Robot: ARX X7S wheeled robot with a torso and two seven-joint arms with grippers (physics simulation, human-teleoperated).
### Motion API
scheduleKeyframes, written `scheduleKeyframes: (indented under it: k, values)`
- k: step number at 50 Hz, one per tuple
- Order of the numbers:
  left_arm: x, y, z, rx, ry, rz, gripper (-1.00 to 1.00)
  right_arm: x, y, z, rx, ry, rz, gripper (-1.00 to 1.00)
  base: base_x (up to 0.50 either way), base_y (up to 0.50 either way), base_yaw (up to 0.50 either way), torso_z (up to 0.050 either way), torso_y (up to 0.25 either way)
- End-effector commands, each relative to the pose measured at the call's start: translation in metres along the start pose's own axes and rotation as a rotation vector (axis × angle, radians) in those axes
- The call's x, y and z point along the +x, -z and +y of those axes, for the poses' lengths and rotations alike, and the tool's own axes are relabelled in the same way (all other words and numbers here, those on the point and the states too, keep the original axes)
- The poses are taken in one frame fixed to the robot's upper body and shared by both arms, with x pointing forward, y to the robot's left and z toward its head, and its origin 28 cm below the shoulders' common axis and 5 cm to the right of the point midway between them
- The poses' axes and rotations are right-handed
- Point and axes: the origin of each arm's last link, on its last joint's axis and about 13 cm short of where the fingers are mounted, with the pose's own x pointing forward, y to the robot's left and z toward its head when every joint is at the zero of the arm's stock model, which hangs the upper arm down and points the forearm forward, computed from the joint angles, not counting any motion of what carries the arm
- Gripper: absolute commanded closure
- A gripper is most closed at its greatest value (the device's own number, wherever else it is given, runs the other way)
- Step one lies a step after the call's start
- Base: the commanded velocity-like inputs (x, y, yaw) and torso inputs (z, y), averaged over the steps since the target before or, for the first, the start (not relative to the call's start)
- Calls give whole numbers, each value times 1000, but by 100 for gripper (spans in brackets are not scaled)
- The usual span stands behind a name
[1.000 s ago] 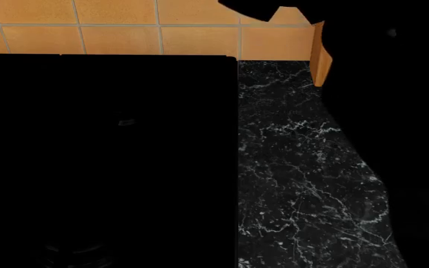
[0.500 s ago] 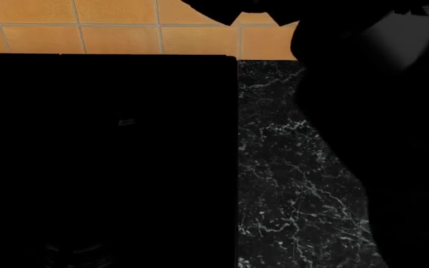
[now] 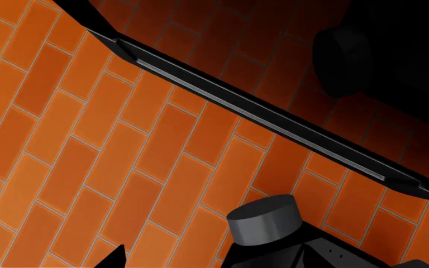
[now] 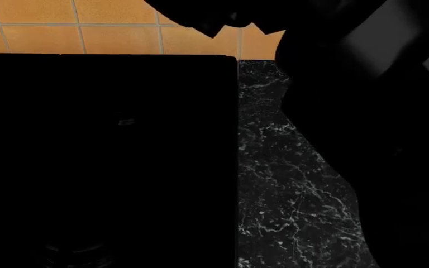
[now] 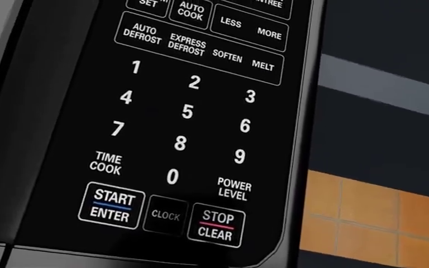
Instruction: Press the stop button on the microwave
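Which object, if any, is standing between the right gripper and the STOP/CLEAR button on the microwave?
Nothing visible does. In the right wrist view the STOP/CLEAR button on the microwave keypad is fully exposed, beside the CLOCK button, with no object in front of it. The jaws themselves do not show in that view.

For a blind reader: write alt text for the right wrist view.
Close-up of a black microwave keypad, with the STOP/CLEAR button in its bottom row beside CLOCK and START/ENTER. Number keys sit above; orange tiles show beyond the panel.
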Motion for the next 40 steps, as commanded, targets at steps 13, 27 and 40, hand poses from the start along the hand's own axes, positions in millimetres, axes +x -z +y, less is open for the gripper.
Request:
scheduleKeyframes:
  k: [13,27,40]
  values:
    - [0,0,0,0,0,0,-100,39,9,-29,94,66,96,100,12,2,5,3,0]
    - [0,0,0,0,0,0,-100,43,17,-36,67,100,100,100,9,2,3,3,0]
    - [0,0,0,0,0,0,-100,51,39,-45,34,148,134,100,10,1,3,2,0]
